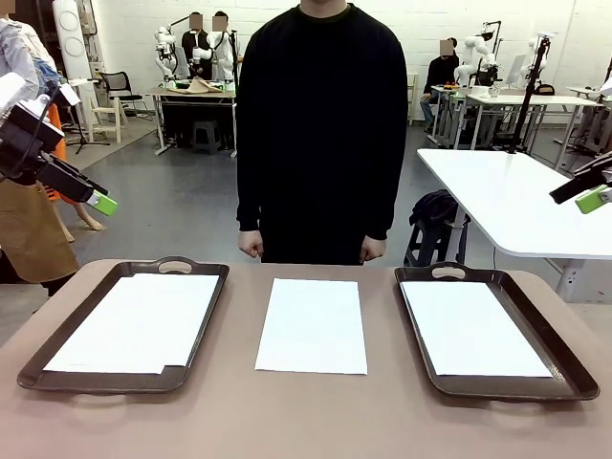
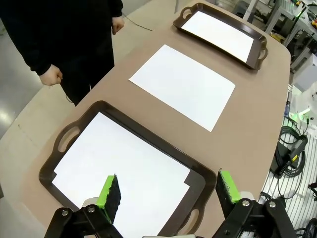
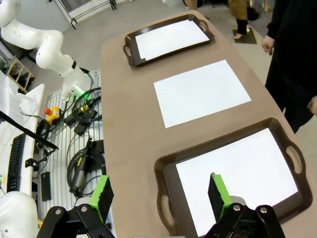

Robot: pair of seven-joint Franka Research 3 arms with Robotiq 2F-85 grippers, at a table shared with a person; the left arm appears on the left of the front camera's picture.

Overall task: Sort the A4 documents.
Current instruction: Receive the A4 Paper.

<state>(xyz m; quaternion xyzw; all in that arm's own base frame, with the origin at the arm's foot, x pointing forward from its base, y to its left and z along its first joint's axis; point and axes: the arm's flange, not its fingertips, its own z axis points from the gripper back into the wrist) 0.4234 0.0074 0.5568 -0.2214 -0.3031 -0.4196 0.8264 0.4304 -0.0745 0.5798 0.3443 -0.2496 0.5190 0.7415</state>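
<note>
At least four white A4 documents lie on the brown table. At least two overlapping sheets rest in the left tray (image 1: pixel 67 330), one (image 1: pixel 313 325) lies bare in the middle, and one (image 1: pixel 473 330) rests in the right tray (image 1: pixel 553 330). My left gripper (image 1: pixel 101 202) hangs open high above the table's left end. In its wrist view it (image 2: pixel 168 191) looks down on the left tray's sheets (image 2: pixel 124 168). My right gripper (image 1: pixel 593 198) is open too, high at the right, and in its wrist view it (image 3: pixel 161 193) is over the right tray's sheet (image 3: pixel 242 173). Neither holds anything.
A person in black stands at the table's far edge, hands (image 1: pixel 251 247) down at their sides. Both dark brown trays have handles at their ends. Bare tabletop (image 1: pixel 306 421) runs along my near edge. Cables and equipment (image 3: pixel 81 148) lie on the slatted metal base along the table's near side.
</note>
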